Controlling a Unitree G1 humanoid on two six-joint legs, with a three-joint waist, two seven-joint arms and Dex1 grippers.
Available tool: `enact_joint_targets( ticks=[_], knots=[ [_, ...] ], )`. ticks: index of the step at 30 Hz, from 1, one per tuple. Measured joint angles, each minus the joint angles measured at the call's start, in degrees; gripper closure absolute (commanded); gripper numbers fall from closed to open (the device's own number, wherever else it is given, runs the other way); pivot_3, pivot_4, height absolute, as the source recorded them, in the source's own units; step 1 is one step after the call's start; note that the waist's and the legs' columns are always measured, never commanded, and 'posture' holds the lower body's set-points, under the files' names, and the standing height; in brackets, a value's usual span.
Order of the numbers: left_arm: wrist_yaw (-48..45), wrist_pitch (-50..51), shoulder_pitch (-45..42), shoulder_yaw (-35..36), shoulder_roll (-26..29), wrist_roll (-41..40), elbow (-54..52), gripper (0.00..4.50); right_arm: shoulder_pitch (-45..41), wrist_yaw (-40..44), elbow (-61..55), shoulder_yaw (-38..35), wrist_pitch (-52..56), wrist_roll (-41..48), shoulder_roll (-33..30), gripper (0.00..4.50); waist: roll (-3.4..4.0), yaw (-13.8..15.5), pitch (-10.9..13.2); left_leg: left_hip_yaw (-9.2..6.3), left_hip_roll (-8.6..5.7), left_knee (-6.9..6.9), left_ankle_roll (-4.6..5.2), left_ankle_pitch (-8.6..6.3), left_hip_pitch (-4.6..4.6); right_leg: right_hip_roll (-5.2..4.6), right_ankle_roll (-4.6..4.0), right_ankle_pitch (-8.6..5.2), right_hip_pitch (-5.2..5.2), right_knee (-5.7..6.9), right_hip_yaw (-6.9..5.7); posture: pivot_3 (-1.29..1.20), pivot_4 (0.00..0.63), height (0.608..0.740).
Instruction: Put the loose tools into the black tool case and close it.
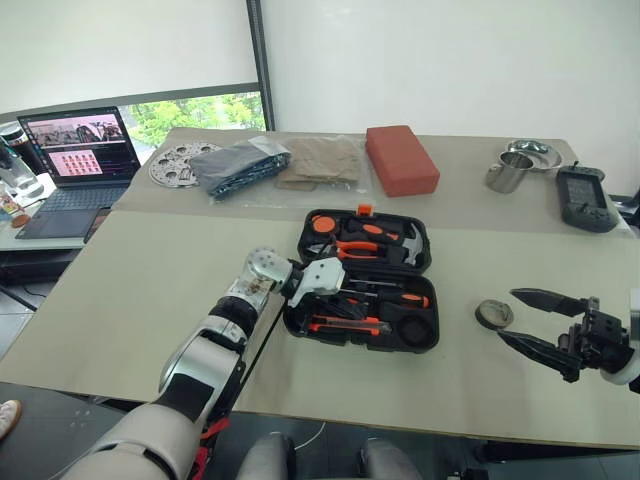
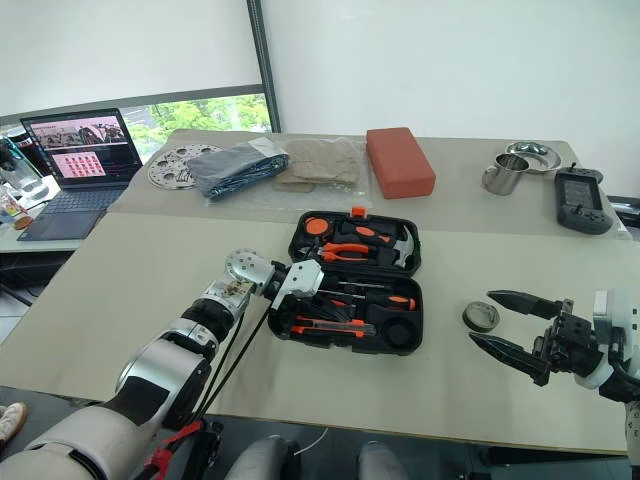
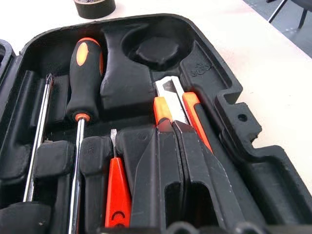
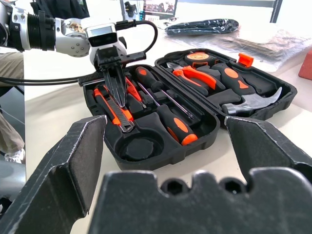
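The black tool case lies open in the middle of the table. My left gripper is shut, its tips resting on the orange-and-black utility knife in the near half's front recess. Beside the knife lie a small all-orange screwdriver and an orange-and-black-handled screwdriver; a second screwdriver's shaft shows past them. The dark tape roll sits on the table to the right of the case. My right gripper is open, its fingertips either side of the roll as seen from above.
Orange-handled pliers and a steel hammer fill the case's far half. Behind stand a red-brown block, a steel cup, a bowl, a dark handheld device, bagged cloths and a laptop.
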Motion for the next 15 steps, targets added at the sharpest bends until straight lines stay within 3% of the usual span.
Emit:
enact_joint_targets(
  ticks=[5,15],
  knots=[
    [1.40,-2.43,-0.16,-0.85,0.00,1.59,0.23,4.45,0.06,-0.08,0.00,-0.02,0.01,0.00,0.00,0.00,-0.02,-0.06,0.00,-0.01,0.02,-0.04,-0.01,-0.01,0.61,0.00,0.28,-0.16,0.66,-0.15,-0.01,0.00,0.150,0.737],
    [3.39,-4.65,0.12,-1.40,-0.06,2.59,-0.91,4.45,0.64,-1.90,-0.02,-0.01,0.32,-0.08,0.02,0.00,-0.04,-0.04,-0.02,-0.02,0.01,-0.01,-0.01,-0.01,0.63,-0.02,0.30,-0.17,0.74,-0.14,0.00,0.00,0.150,0.737]
  ],
)
